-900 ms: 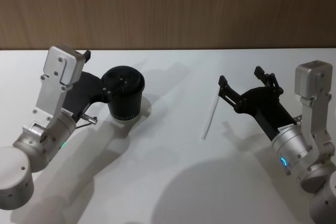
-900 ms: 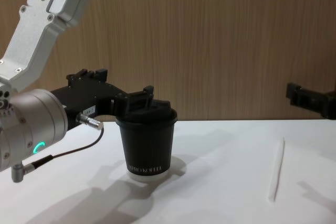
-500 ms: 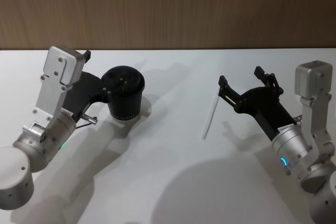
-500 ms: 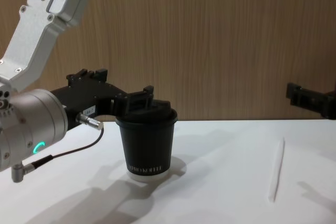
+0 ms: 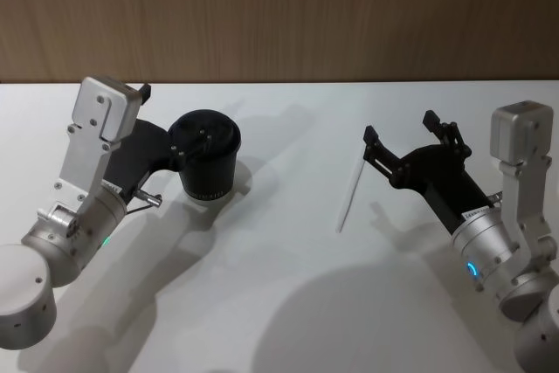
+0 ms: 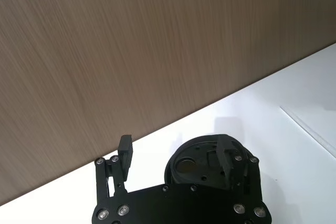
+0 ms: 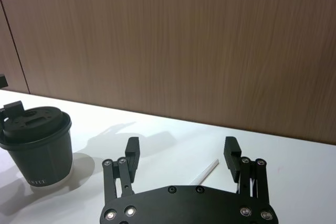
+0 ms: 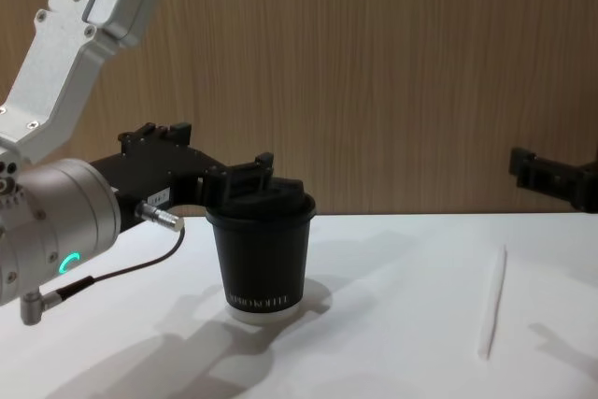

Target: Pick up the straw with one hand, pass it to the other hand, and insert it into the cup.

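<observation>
1. The white surface (image 5: pixel 262 303) carries everything. The stretch between cup and straw looks like the natural place for the handover.
2. The left gripper (image 6: pixel 176 148) hovers at the cup with its jaws wide and nothing in them. One jaw sits over the lid and the other is off to the side. It has no part in the pickup, but I judge it should draw back from the lid before it takes the straw.
3. The right gripper (image 5: pixel 399 128) hangs above the surface just beside the straw, on the robot's right of it, with its jaws wide and holding nothing. The step in hand is the pickup:
   - Slide toward the robot's left until the straw lies between the jaws.
   - Turn the wrist so they close across the straw, not along it.
   - Come down until the tips nearly meet the surface.
   - Grip near one end — that leaves length for the other gripper.
4. The cup (image 5: pixel 207 163) stands upright with its lid on, on the robot's left and well apart from the straw.
5. The straw (image 5: pixel 349 194) lies flat and free, pointing roughly away from the robot. It is thin and light, so it will likely roll if one jaw touches first — close evenly and slowly.
</observation>
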`<act>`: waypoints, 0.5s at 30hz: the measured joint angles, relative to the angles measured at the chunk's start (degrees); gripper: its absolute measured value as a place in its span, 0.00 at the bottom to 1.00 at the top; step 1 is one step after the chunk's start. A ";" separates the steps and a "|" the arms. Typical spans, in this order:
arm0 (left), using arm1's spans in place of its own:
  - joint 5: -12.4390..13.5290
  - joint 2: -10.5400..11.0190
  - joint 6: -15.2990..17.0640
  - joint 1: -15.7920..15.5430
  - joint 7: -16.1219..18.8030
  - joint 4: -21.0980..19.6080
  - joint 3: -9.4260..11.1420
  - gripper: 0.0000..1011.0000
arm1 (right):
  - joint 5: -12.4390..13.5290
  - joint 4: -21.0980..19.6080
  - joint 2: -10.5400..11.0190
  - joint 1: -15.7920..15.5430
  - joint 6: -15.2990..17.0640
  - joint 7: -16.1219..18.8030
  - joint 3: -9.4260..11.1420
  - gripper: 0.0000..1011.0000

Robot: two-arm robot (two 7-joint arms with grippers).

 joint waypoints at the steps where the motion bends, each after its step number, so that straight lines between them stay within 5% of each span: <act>1: 0.00 0.00 0.00 0.00 0.00 0.00 0.00 0.99 | 0.00 0.00 0.00 0.00 0.00 0.00 0.00 0.99; 15: 0.00 0.00 0.00 0.00 0.00 0.00 0.00 0.99 | -1.05 -1.88 -0.24 0.17 3.81 -0.87 -0.45 0.99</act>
